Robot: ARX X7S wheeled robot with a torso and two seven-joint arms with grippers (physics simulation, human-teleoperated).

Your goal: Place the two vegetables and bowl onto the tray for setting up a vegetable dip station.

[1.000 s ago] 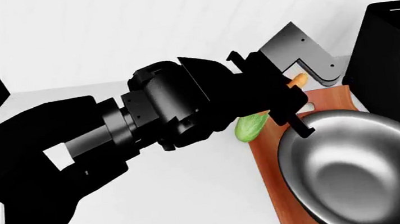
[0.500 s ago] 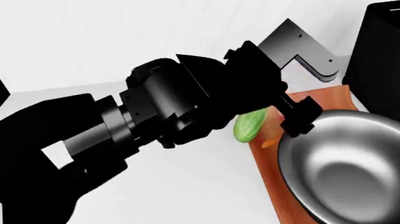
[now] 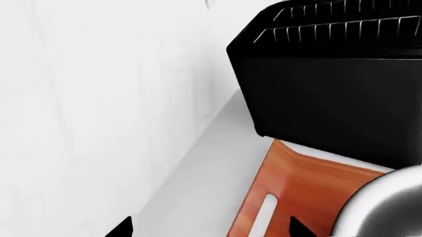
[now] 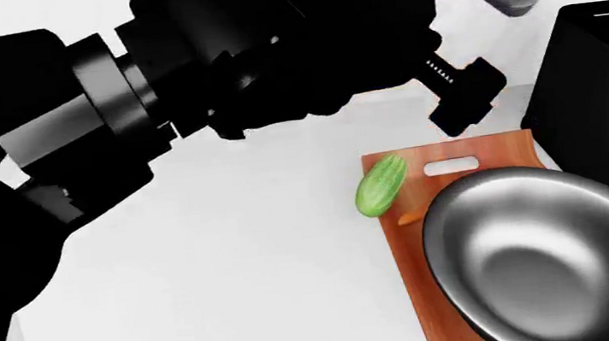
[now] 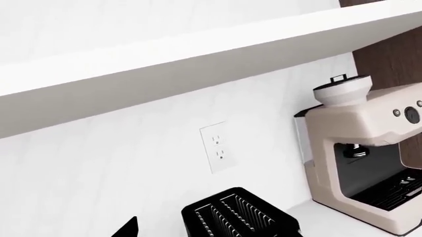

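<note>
The steel bowl (image 4: 550,259) sits on the reddish-brown tray (image 4: 474,151) and overhangs its sides. The green cucumber (image 4: 380,185) lies at the tray's far left corner, half over the edge. Only a sliver of the orange carrot (image 4: 406,219) shows on the tray, under the bowl's left rim. My left gripper (image 4: 461,105) hangs open and empty above the tray's far end. In the left wrist view its fingertips (image 3: 297,228) frame the counter and the tray's handle end, with the bowl's rim (image 3: 389,202) to their right. My right gripper (image 5: 211,232) is open and empty, facing the wall; it is out of the head view.
A black toaster (image 4: 607,102) stands just right of the tray, and shows in the left wrist view (image 3: 329,74). The right wrist view shows a wall outlet (image 5: 218,148), a shelf, the toaster (image 5: 237,217) and a cream coffee machine (image 5: 362,148). White counter lies left of the tray.
The left gripper let go of the carrot, which dropped onto the tray beside the bowl. The left arm then rose and drew back from the tray. The cucumber and bowl stayed put.
</note>
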